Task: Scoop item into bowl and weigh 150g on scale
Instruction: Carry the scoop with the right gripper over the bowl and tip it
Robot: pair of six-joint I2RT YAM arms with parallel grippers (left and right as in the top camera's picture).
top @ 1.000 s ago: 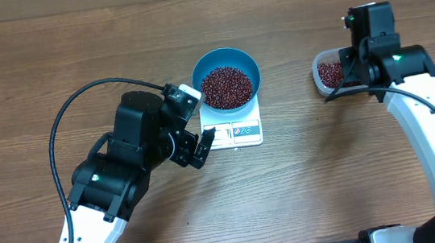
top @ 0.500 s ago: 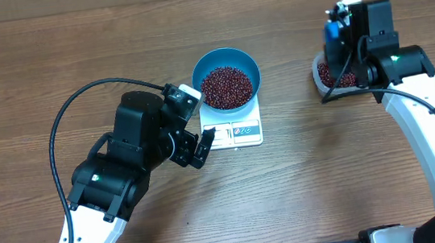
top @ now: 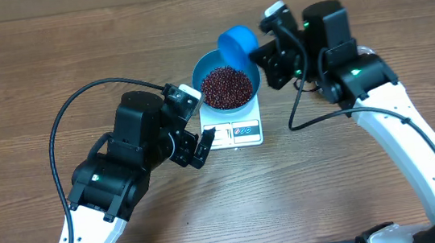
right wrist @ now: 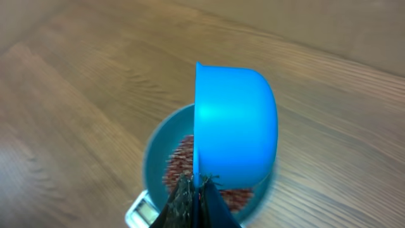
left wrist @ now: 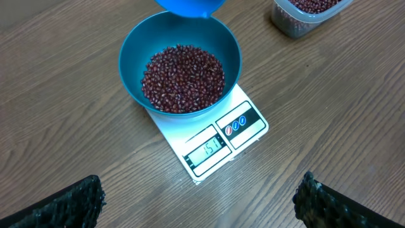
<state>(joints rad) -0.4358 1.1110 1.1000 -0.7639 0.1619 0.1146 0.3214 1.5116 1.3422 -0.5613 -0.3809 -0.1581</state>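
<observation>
The deep blue bowl (top: 251,69) stands on the white scale (top: 245,135) and holds a heap of red-brown beans (top: 226,86). In the left wrist view the scale's (left wrist: 242,139) display reads 151, with the beans (left wrist: 183,79) in the bowl (left wrist: 128,63). My right gripper (top: 259,52) is shut on the small blue scoop (top: 236,47), which hangs tipped on its side over the bowl's far rim. In the right wrist view the scoop (right wrist: 237,126) covers much of the bowl (right wrist: 153,158) beyond my right gripper (right wrist: 197,187). My left gripper (top: 200,122) stays open beside the scale's left edge, nothing between its fingers.
A clear plastic tub (left wrist: 304,16) with more beans stands right of the bowl; in the overhead view the right arm (top: 359,82) covers it. The left arm's black cable (top: 64,129) loops over the table at the left.
The right arm swung left from the clear tub to the bowl, carrying the scoop, which now hangs tipped over the bowl. The left arm has not moved.
</observation>
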